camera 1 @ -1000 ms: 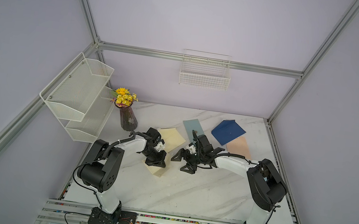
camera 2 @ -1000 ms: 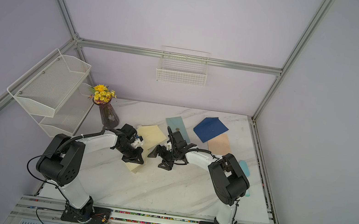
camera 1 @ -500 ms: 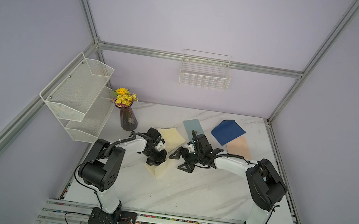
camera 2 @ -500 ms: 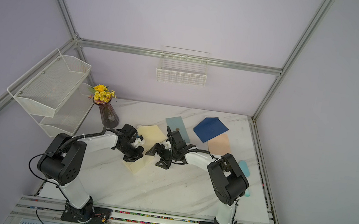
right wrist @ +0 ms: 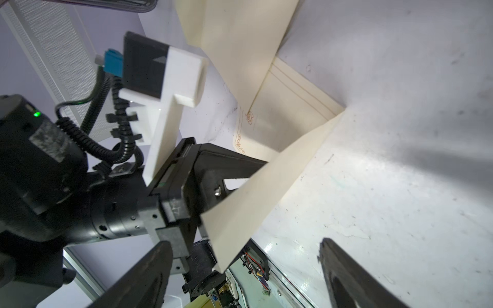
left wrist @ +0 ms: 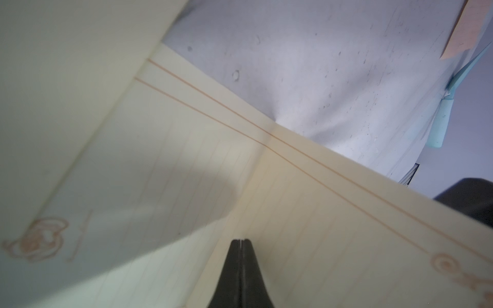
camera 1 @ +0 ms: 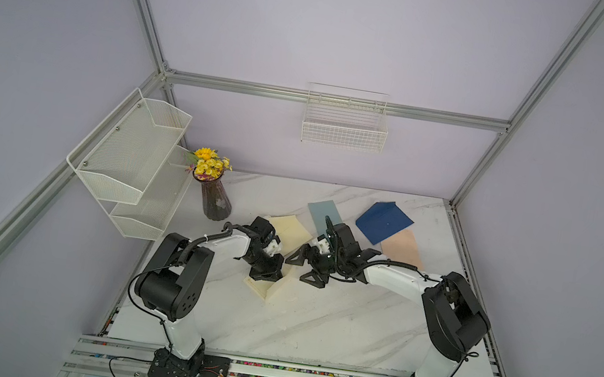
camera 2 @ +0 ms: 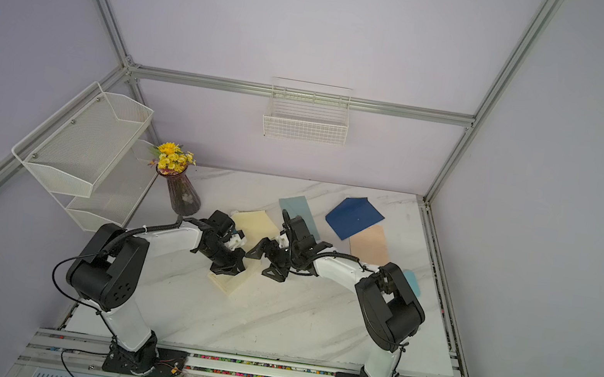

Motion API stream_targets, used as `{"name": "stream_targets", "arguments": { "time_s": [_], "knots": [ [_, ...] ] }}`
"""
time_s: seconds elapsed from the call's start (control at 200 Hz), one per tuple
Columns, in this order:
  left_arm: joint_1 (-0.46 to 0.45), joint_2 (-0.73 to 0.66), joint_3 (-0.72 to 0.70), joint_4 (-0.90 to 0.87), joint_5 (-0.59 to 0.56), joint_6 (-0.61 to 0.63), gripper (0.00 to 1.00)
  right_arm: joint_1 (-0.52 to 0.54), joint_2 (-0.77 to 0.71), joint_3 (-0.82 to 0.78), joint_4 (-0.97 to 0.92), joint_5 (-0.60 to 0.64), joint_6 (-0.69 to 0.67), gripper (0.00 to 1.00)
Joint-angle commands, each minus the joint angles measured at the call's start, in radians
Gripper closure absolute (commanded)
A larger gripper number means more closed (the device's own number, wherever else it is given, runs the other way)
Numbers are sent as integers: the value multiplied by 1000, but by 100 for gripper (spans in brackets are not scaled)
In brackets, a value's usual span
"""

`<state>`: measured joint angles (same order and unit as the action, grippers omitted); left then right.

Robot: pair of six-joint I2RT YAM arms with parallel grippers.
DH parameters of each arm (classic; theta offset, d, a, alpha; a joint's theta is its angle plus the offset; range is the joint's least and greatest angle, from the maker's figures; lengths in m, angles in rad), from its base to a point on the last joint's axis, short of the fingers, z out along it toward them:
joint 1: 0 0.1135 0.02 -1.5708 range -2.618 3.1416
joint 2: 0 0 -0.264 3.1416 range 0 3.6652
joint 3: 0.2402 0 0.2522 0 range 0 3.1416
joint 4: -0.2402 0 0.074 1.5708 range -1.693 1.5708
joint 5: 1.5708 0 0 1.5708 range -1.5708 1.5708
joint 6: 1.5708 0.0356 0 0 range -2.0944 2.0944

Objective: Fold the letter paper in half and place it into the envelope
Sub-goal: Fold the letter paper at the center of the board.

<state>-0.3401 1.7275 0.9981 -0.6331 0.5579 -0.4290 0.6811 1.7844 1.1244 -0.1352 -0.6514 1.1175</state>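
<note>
Watching both top views, I see the letter paper [camera 1: 279,289] at mid-frame on the worktop [camera 1: 313,321], one half lying flat, the other tilted up (a loose fold). Left jaws are closed, tips [left wrist: 232,269] down on the flat half; right jaws stand wide open just beside the raised flap.

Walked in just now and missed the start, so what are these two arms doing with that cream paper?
The fold is under way. The left gripper, shut, presses its tips onto the lined cream letter paper near the crease, with one half flat on the table and the other half standing up. The right gripper hangs open beside that raised half, holding nothing. The dark blue envelope lies apart at the back of the table, not yet in use.
</note>
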Motion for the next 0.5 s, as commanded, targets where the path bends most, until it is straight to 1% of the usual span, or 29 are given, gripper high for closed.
{"name": "stream_targets", "arguments": {
  "time_s": [0.0, 0.135, 0.265, 0.315, 0.39, 0.45, 0.495],
  "knots": [
    [-11, -48, 6, 14, 16, -12, 100, 6, -47, -13, -22, 30, 6, 12],
    [-26, -64, 18, 10, 17, -24, 100, 6, -69, -29, -78, 53, -13, 19],
    [-39, -71, 29, 10, 14, -34, 100, 7, -63, -44, -109, 73, -24, 27],
    [-43, -71, 30, 9, 13, -36, 100, 5, -58, -48, -119, 84, -25, 34],
    [-46, -73, 27, 10, 11, -36, 100, 6, -56, -43, -149, 102, -38, 46],
    [-45, -77, 24, 9, 10, -36, 100, 6, -59, -43, -169, 118, -47, 52],
    [-46, -82, 22, 9, 5, -33, 100, 6, -63, -46, -181, 127, -56, 59]
  ]
}}
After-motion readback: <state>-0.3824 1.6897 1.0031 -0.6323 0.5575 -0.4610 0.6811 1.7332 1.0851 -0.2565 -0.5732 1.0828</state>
